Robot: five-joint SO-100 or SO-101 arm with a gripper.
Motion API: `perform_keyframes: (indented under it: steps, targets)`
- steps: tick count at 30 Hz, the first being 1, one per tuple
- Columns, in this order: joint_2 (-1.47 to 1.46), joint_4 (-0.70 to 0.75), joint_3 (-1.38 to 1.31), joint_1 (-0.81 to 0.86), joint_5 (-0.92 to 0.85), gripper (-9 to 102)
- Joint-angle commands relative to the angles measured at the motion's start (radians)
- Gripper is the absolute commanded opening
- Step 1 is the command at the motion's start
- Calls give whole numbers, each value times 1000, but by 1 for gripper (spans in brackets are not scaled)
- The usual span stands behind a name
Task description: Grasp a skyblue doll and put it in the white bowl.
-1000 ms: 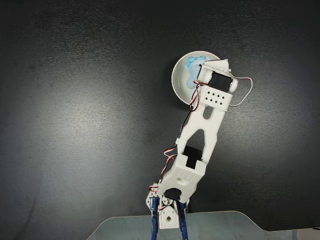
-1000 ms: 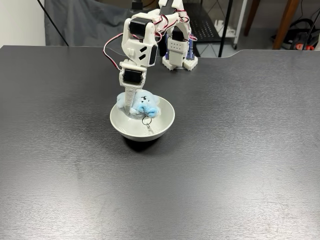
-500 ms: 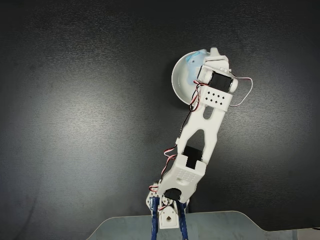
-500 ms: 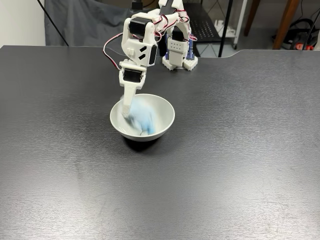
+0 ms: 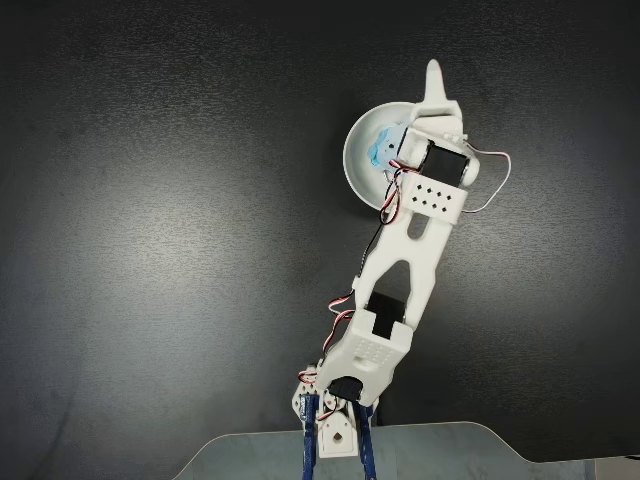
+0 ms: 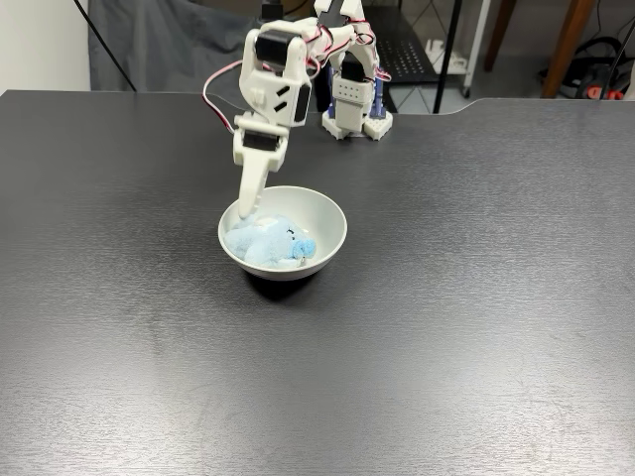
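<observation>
The skyblue doll (image 6: 270,238) lies loose inside the white bowl (image 6: 333,224), slumped toward the bowl's left side in this fixed view. Seen from above, the doll (image 5: 384,149) shows as a blue patch in the bowl (image 5: 352,166), partly covered by the wrist. My gripper (image 6: 249,201) hangs just over the bowl's left rim, open and holding nothing. One long white finger (image 6: 252,185) points down at the rim. From above, the gripper (image 5: 428,92) reaches past the bowl's far edge.
The arm's base (image 6: 351,101) stands at the far edge of the dark table (image 6: 446,327), behind the bowl. Chair legs, cables and a grey cloth lie beyond that edge. A pale sheet (image 5: 420,452) lies under the base in the fixed view from above.
The doll dropped out of the gripper and settled in the bowl. The gripper opened, rose a little and swung its finger outward over the rim.
</observation>
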Motion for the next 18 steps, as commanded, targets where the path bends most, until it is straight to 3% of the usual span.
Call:
perform_keyframes:
  steps: [1,8,12,15,18]
  targets:
    - [239,-2,-198,-3,11,58]
    - [500,9,-245,-52,12,58]
    - [658,118,-244,-147,12,55]
    - [761,249,-244,-265,12,43]
    - [851,350,-244,-370,12,22]
